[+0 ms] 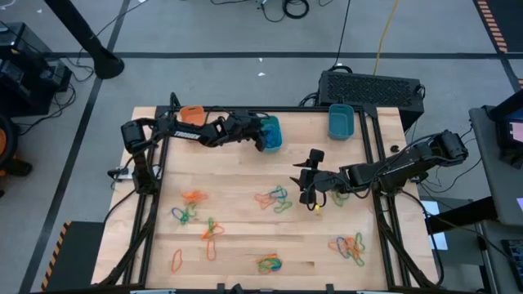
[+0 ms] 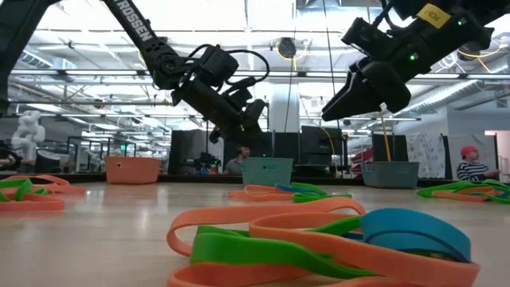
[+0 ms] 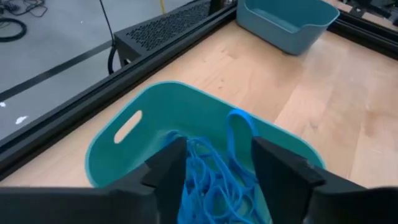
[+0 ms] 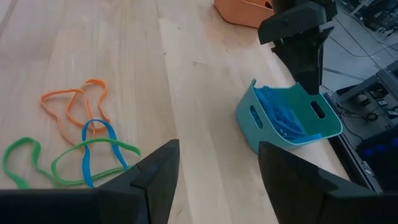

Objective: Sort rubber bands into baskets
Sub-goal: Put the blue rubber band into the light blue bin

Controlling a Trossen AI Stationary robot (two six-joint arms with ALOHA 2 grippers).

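Observation:
A teal basket (image 1: 270,133) stands mid-back on the table and holds a tangle of blue rubber bands (image 3: 214,177). One blue loop (image 3: 240,124) leans up against its inner wall. My left gripper (image 3: 217,152) hangs open just above this basket (image 4: 289,118), touching nothing. An orange basket (image 1: 192,114) stands at the far left and a second teal basket (image 1: 341,121) at the far right. My right gripper (image 1: 305,176) hovers open over mid-table. Orange, blue and green rubber bands (image 4: 81,146) lie on the wood under it.
Loose clusters of bands lie at the left (image 1: 189,206), near the front (image 1: 269,263), in the middle (image 1: 274,198) and at the right front (image 1: 349,247). A black frame rail (image 3: 93,81) runs just behind the baskets, with a black box (image 1: 372,86) beyond it.

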